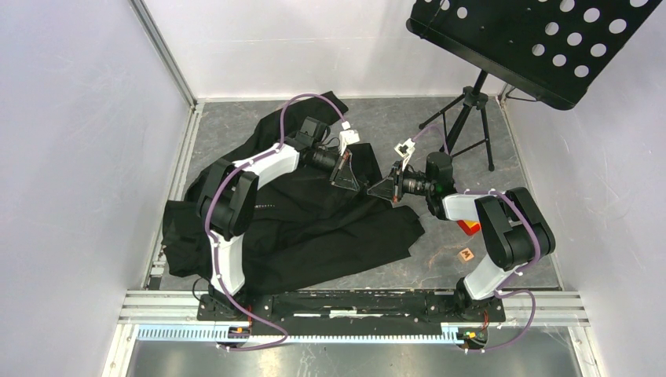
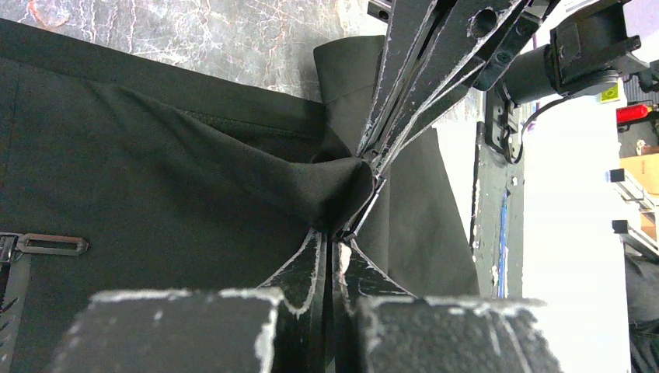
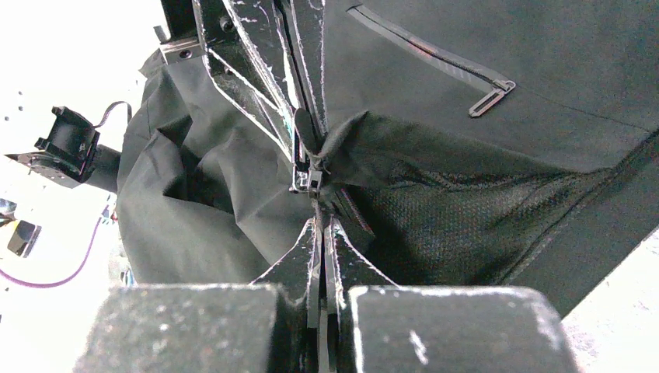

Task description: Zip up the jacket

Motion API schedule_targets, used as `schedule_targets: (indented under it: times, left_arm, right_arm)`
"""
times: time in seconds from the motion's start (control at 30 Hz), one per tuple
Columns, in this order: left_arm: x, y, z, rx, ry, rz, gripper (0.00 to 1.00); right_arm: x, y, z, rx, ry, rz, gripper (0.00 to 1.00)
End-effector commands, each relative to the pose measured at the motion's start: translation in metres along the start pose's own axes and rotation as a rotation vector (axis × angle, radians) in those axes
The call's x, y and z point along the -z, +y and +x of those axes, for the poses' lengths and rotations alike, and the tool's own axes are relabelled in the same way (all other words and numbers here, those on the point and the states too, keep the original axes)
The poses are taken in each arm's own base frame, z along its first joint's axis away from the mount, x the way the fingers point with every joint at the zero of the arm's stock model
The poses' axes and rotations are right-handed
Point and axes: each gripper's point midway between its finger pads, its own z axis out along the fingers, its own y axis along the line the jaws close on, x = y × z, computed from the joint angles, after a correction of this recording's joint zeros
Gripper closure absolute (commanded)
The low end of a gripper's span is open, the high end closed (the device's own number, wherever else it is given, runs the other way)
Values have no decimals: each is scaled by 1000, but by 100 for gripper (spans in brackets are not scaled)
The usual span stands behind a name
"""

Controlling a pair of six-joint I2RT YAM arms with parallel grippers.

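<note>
Left gripper [image 2: 339, 233], right gripper [image 3: 317, 214] clamp jacket [image 1: 314, 228]; zipper [image 3: 311, 181] indistinct

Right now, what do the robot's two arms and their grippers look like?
The left arm and right arm have white shells with black joints. A purple cable runs along each, with a white connector near the wrist. The left gripper and right gripper have black, wedge-shaped fingers, their edges scuffed white.

surface: grey mottled table [image 1: 393, 118] | on it: black jacket [image 1: 314, 228], stand tripod [image 1: 470, 100], small brown tile [image 1: 466, 255], red item [image 1: 469, 228]
</note>
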Motion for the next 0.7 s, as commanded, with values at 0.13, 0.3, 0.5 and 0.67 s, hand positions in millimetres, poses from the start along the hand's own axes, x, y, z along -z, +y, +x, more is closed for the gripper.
schedule_targets:
  times: [0.13, 0.3, 0.5, 0.67]
  left_arm:
    - [7, -11, -16, -71, -27, -3, 98]
    - [8, -10, -16, -75, -26, -7, 98]
    - [9, -10, -18, -78, -28, -11, 98]
    - [9, -10, -16, -76, -24, -15, 98]
  right_arm:
    - [-1, 3, -9, 42, -26, -14, 100]
    - [-1, 4, -6, 39, -22, -17, 100]
    - [-4, 1, -1, 28, -4, -15, 100]
    - [-3, 5, -7, 44, -22, -18, 100]
